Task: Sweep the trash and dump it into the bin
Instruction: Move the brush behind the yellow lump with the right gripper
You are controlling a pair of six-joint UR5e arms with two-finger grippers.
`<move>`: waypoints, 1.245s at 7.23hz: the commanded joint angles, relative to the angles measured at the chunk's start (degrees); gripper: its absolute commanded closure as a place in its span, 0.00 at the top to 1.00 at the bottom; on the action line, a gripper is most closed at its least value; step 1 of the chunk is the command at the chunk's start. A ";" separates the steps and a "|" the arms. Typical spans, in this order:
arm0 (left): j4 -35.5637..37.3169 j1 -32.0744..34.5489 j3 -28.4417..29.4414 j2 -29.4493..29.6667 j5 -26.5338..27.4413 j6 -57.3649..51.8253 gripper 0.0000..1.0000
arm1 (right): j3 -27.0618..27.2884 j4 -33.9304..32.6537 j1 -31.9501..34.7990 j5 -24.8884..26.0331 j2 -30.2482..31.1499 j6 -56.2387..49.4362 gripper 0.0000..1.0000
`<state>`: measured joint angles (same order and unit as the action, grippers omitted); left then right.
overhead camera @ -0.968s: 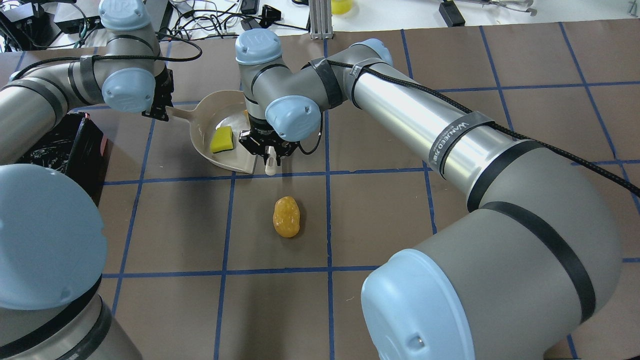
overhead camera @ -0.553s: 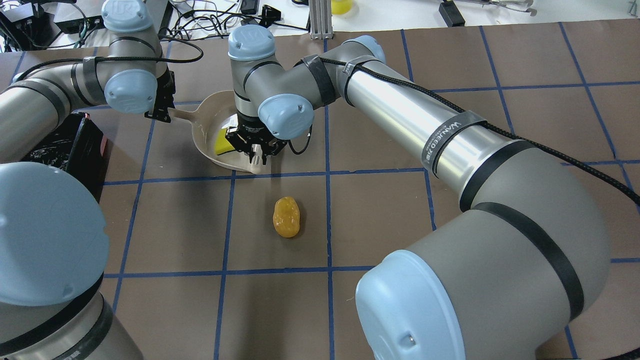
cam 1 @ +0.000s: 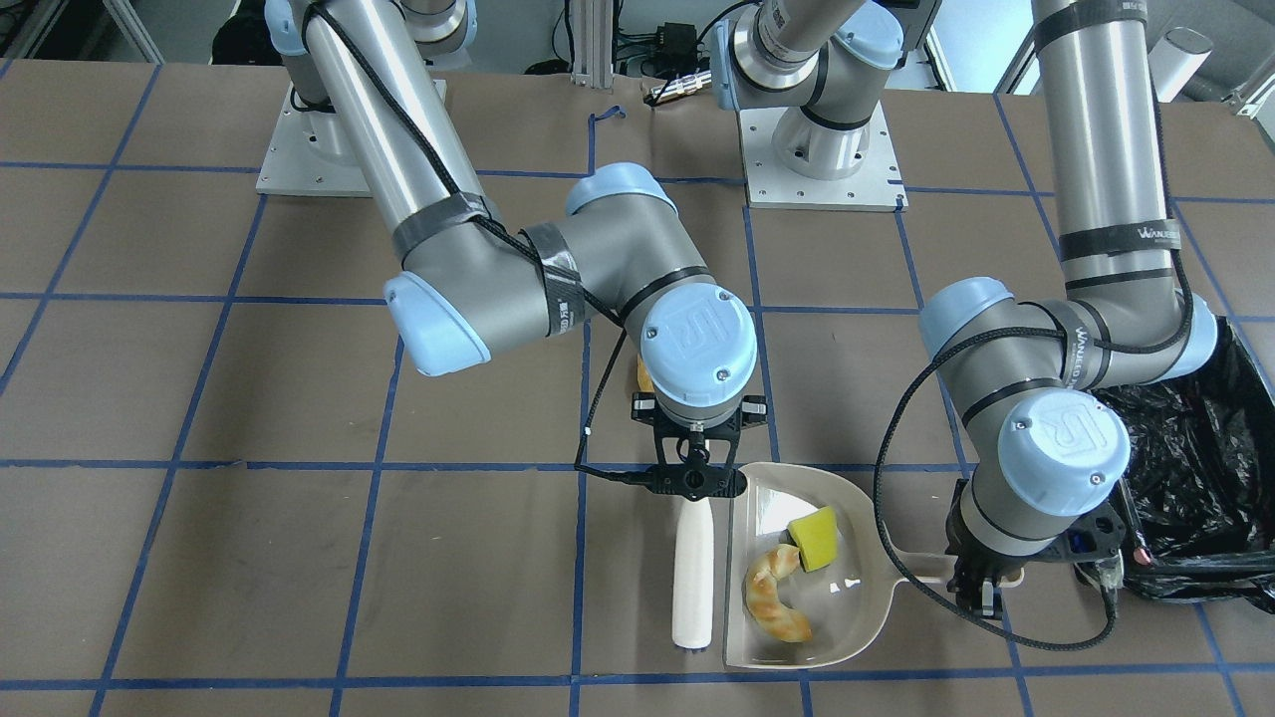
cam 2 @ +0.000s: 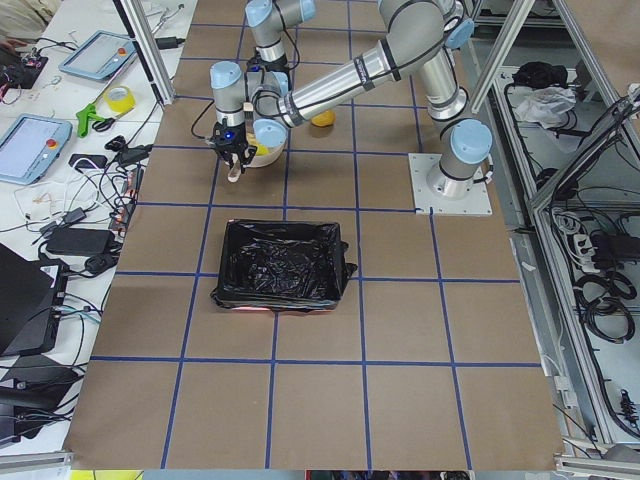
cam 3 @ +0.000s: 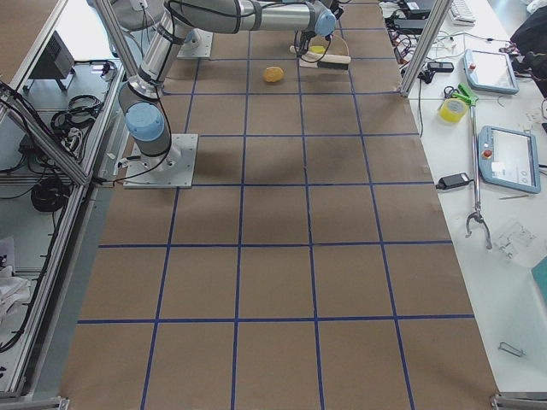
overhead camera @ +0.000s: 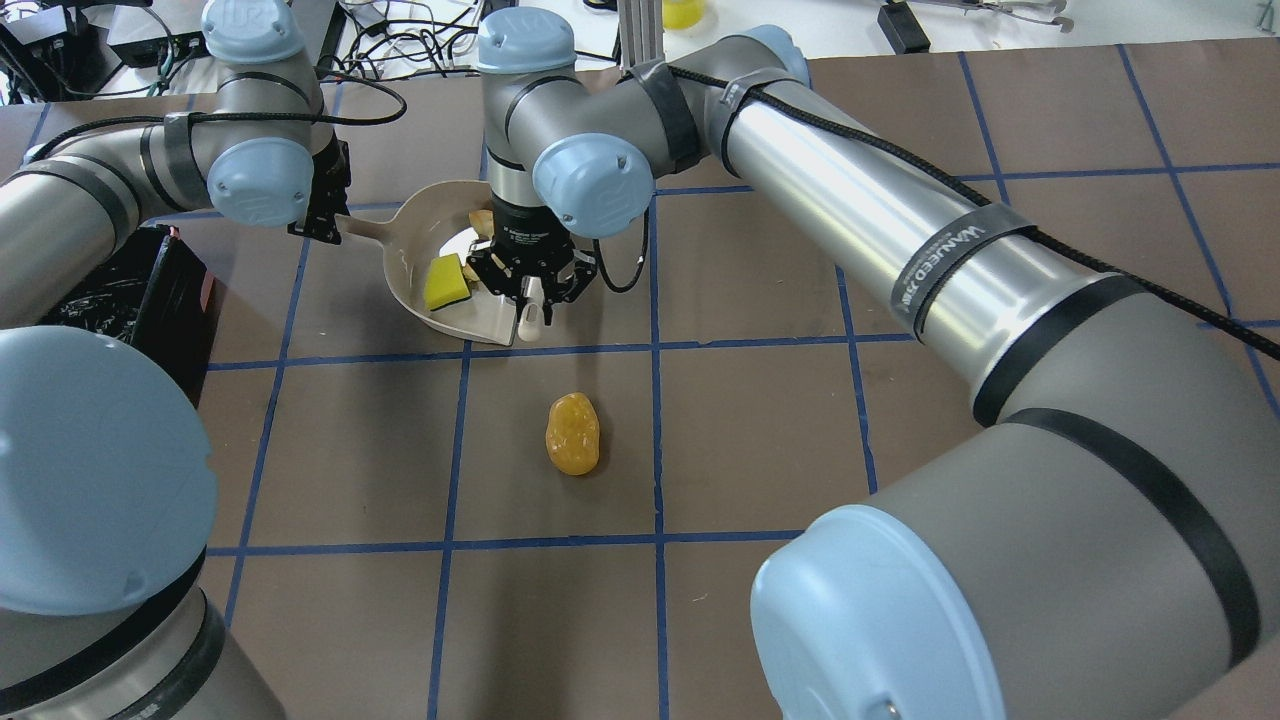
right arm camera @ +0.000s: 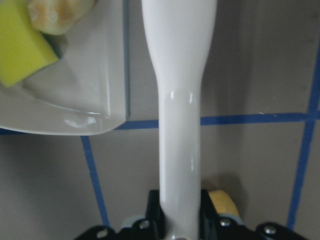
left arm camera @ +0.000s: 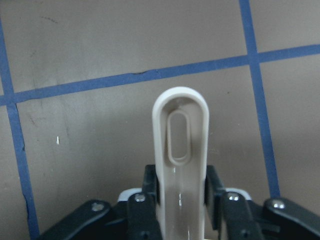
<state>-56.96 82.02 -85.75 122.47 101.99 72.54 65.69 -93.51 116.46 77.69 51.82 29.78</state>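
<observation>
With croissant [cam 1: 775, 596] and wedge [cam 1: 814, 538] in the dustpan [cam 1: 857, 637] that the left hand [cam 1: 981, 588] pinches by its handle, the right hand [cam 1: 694, 488], clamped on the brush [cam 1: 692, 578], should get behind the bread roll [overhead camera: 572, 432] out on the worktop [overhead camera: 760, 430] and sweep it squarely panward.

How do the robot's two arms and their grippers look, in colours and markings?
The left arm and right arm are silver-grey tubes with light-blue joint caps embossed UR, black bands and a black braided cable strapped alongside. The left gripper and right gripper are black, two-fingered.
</observation>
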 commanded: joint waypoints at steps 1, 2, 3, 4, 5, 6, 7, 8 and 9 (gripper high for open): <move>-1.21 0.07 -0.99 -2.48 0.32 -0.30 0.00 | 5.20 8.84 -0.89 3.34 7.30 -2.35 0.12; -2.96 -0.02 -2.56 -4.15 0.40 -0.30 0.00 | 11.68 8.96 -0.89 3.52 11.77 -3.40 0.12; -2.80 -0.11 -6.14 -6.34 0.67 -0.21 0.00 | 19.57 7.30 -0.89 4.56 17.30 -2.81 0.12; -2.45 -0.20 -9.49 -9.06 0.76 -0.21 0.00 | 26.79 5.03 -0.98 6.14 22.40 -2.36 0.12; -3.41 -0.28 -11.69 -11.87 0.76 -0.21 0.00 | 33.30 2.04 -0.80 6.15 26.10 -0.71 0.12; -3.59 -0.28 -14.50 -14.51 0.84 -0.12 0.00 | 39.02 -1.21 -0.37 5.02 28.93 0.70 0.12; -3.51 -0.63 -17.57 -16.80 0.84 -0.03 0.00 | 43.17 -4.20 -0.01 4.93 29.82 6.81 0.12; -3.42 -1.25 -20.74 -18.91 0.93 0.31 0.00 | 44.51 -5.01 1.56 4.32 29.83 9.65 0.11; -3.16 -1.95 -23.81 -20.32 2.93 0.49 0.00 | 44.53 -6.93 4.97 3.87 29.48 13.51 0.11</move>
<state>-60.34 80.84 -105.70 104.34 103.38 72.78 108.86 -98.15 118.25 82.15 81.25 38.59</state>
